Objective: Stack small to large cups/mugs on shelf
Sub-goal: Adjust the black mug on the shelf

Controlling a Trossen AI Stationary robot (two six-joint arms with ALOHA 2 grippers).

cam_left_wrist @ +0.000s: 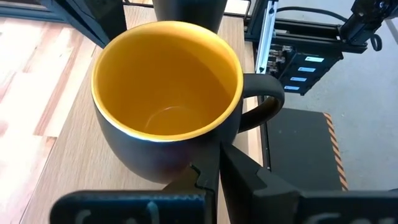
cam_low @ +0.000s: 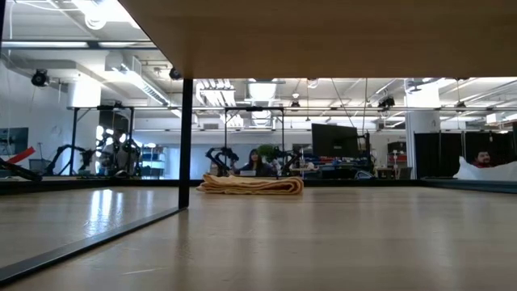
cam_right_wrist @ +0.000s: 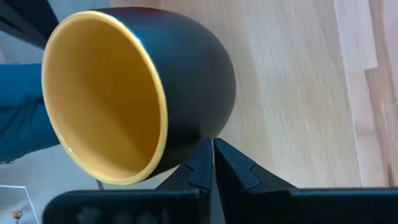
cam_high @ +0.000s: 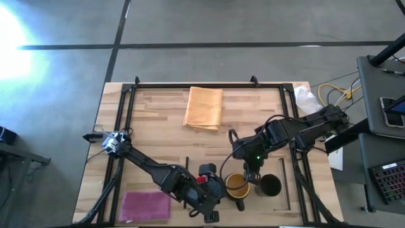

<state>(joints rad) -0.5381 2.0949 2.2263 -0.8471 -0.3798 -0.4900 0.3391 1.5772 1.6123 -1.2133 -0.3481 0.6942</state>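
The dark brown mug with yellow inside (cam_high: 237,185) stands upright on its base on the pale-wood shelf (cam_high: 234,212) near the table's near edge, its handle (cam_left_wrist: 268,102) toward that edge. The black mug (cam_high: 270,185) stands just right of it. My left gripper (cam_left_wrist: 210,171) is shut at the brown mug's left side. My right gripper (cam_right_wrist: 212,155) is shut at the mug's right side, between the two mugs. A small red thing (cam_high: 201,179) shows beside my left wrist, mostly hidden by the arm; I cannot tell if it is the pink-red mug. My left gripper's shut fingertips (cam_left_wrist: 205,177) slant down at the brown mug's outer wall (cam_left_wrist: 180,158), on its left side; I cannot tell whether they touch. My right gripper's shut fingertips (cam_right_wrist: 202,165) lie at the mug's outer wall (cam_right_wrist: 205,118) on its right side, slanting down from the far right; I cannot tell whether they touch.
A folded orange cloth (cam_high: 204,107) lies at the table's far middle and also shows in the low view (cam_low: 250,184). A magenta cloth (cam_high: 145,206) lies at the near left. Thin dark strips (cam_high: 285,183) edge the shelf. A dark frame rail (cam_high: 209,84) runs along the far edge.
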